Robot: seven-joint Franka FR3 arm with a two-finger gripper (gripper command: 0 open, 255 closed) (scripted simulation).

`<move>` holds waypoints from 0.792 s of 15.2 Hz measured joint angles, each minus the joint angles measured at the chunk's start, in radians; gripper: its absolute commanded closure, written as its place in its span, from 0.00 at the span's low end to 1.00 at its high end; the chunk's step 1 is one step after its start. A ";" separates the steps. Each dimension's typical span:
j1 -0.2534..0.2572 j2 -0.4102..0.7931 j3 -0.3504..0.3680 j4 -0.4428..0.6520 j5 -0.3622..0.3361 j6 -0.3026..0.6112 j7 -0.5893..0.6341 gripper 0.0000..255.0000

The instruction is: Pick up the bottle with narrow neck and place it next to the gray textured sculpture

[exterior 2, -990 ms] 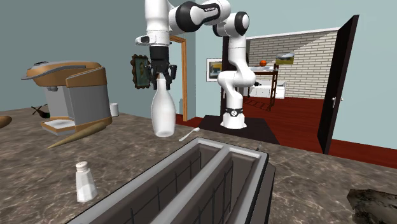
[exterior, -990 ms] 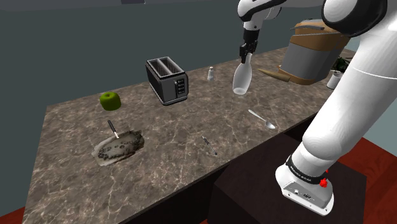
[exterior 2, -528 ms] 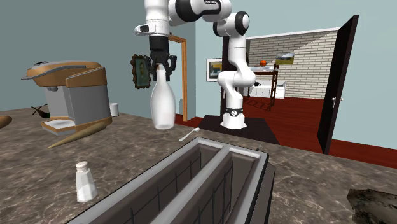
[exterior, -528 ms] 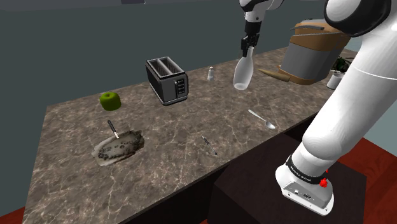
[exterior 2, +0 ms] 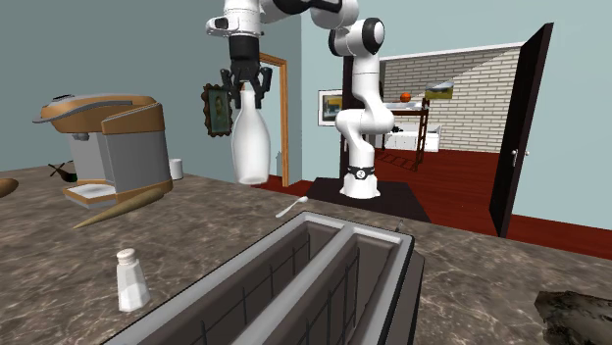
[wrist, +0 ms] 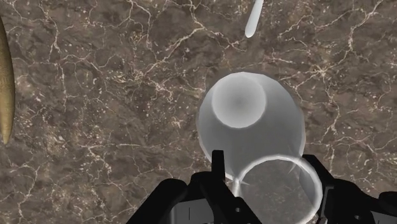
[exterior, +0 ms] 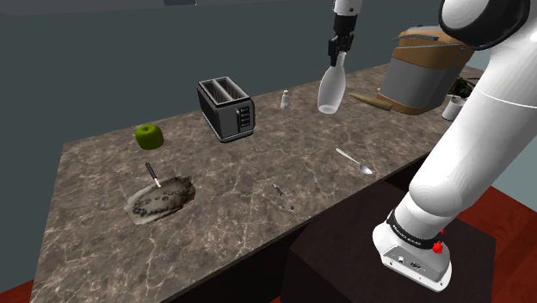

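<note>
Bottle's in the air, hanging by its neck

The fingers (wrist: 218,170) are clamped tight on the narrow neck of the white bottle (exterior: 332,88). It dangles high over the tabletop (exterior: 258,163), well apart from the gray sculpture (exterior: 160,197). It looks smooth and rigid, so I'd guess slippery, breakable and bottom-heavy. The neck seems the sensible grab spot. From the wrist view the bottle's rim hides the actual contact, so how secure the grip is, hard to say.

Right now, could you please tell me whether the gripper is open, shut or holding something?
The gripper is shut on the bottle at its neck, and it hangs clear above the counter.
</note>
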 measured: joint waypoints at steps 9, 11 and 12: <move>-0.005 0.023 -0.004 0.148 0.008 -0.126 -0.009 1.00; -0.006 0.029 -0.004 0.185 0.010 -0.158 -0.010 1.00; -0.008 0.033 -0.005 0.203 0.011 -0.172 -0.012 1.00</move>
